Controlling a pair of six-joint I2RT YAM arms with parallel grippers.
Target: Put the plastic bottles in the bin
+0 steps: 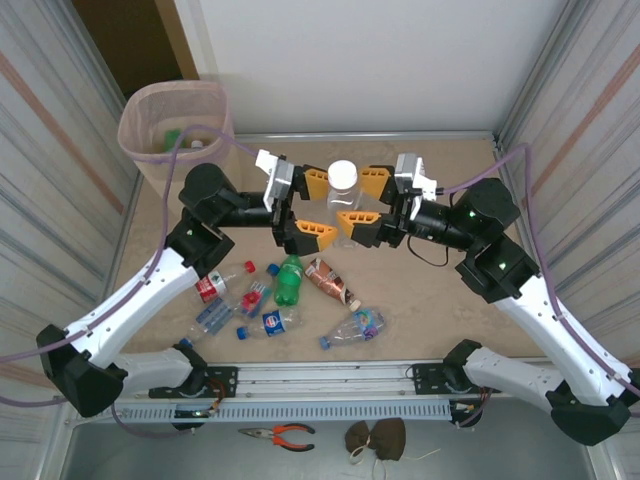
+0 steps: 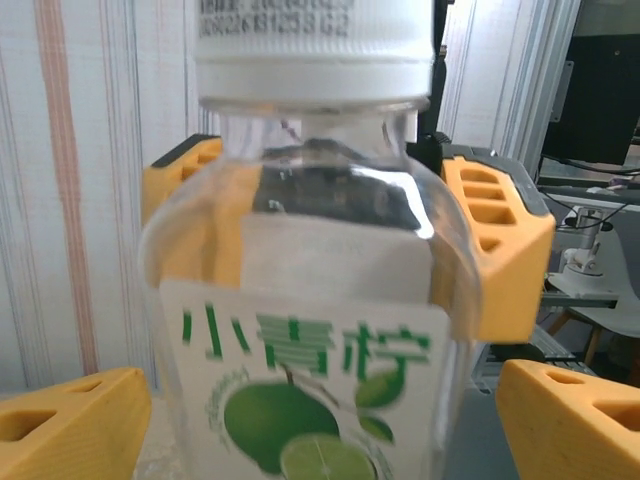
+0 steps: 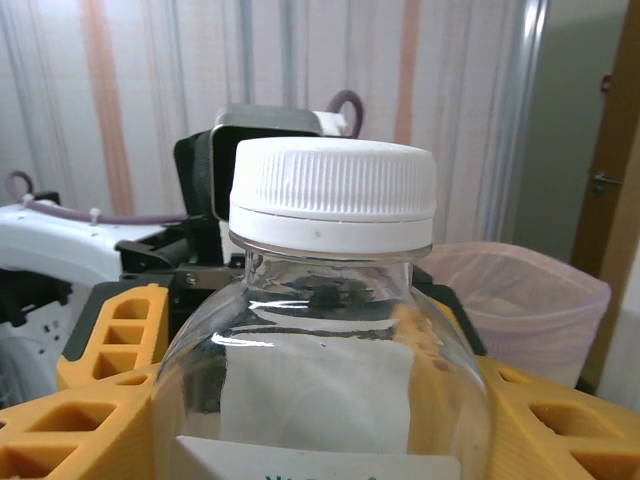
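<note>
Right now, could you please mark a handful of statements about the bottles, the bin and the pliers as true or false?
1. The white-capped clear bottle stands upright between the left gripper and the right gripper. True.
2. Its label pictures oranges. False: it pictures green limes.
3. The pink bin stands at the far left, beyond the left arm. True.
4. The green bottle stands upright. False: it lies on its side on the table, among other fallen bottles.
5. The red-handled pliers lie inside the bin. False: they lie on the near ledge, in front of the arm bases.
</note>
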